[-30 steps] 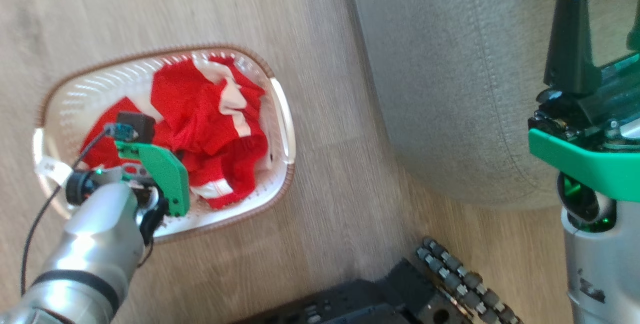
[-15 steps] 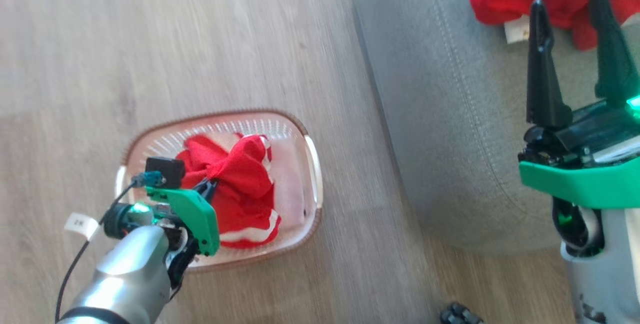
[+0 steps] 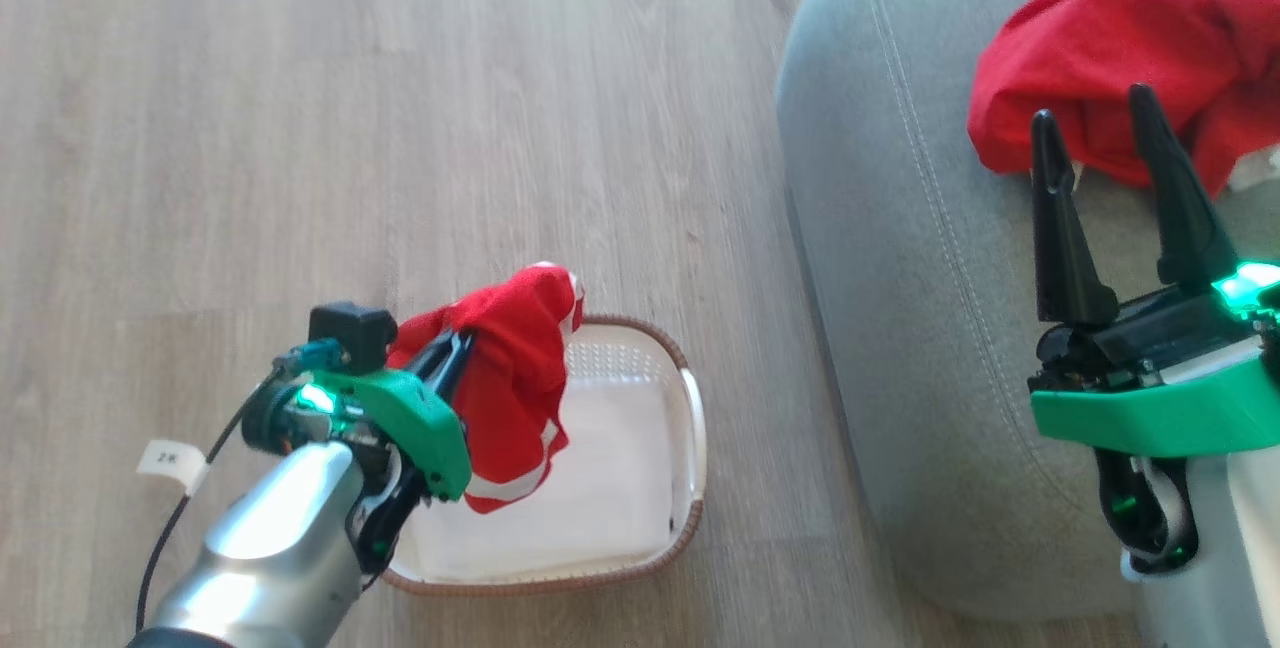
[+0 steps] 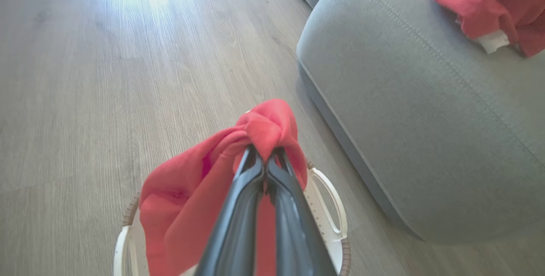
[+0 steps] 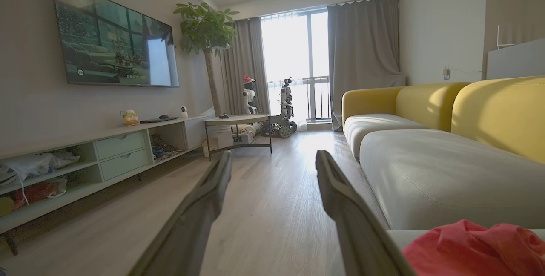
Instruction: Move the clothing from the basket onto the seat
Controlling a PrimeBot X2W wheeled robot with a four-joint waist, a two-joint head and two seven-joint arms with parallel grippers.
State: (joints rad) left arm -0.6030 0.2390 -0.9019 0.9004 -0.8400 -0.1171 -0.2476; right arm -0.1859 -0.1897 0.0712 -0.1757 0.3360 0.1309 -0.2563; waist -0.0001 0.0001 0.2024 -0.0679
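Seat takes up my right side, with a red garment heaped on it. The basket sits on the wood floor near the seat's edge. My left pincer is clamped tight on the second red garment, which hangs above the basket. My right pincer stands spread wide, holding nothing, over the seat by the heap.

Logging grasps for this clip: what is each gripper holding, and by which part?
The left gripper pinches a bunched fold of the red garment, which hangs over the basket. The right gripper is open, empty.
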